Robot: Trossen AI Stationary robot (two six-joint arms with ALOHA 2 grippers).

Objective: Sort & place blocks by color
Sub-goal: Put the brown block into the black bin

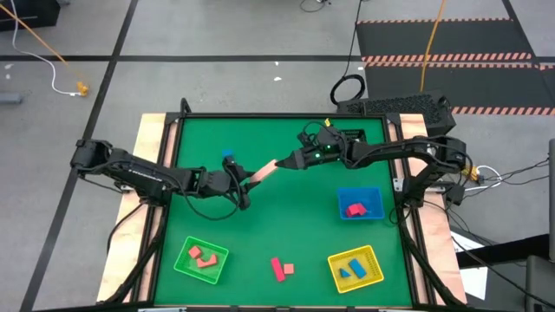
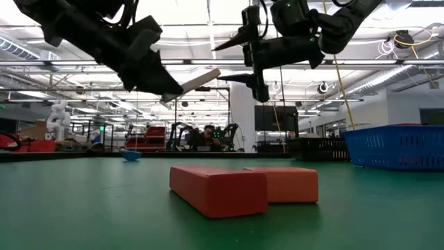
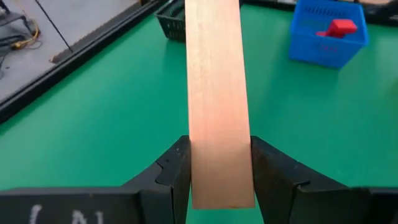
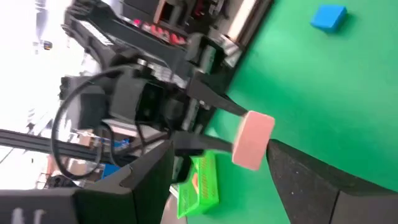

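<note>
Mid-frame, your left gripper (image 1: 243, 186) clamps the pink bar (image 1: 263, 171); the right gripper (image 1: 291, 161), jaws spread, seems to straddle its tip. Close squarely before the left releases.

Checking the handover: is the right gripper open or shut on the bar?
Open. The right gripper has its fingers spread around the tip of the pink bar, not touching it, while the left gripper is clamped on the bar.
</note>
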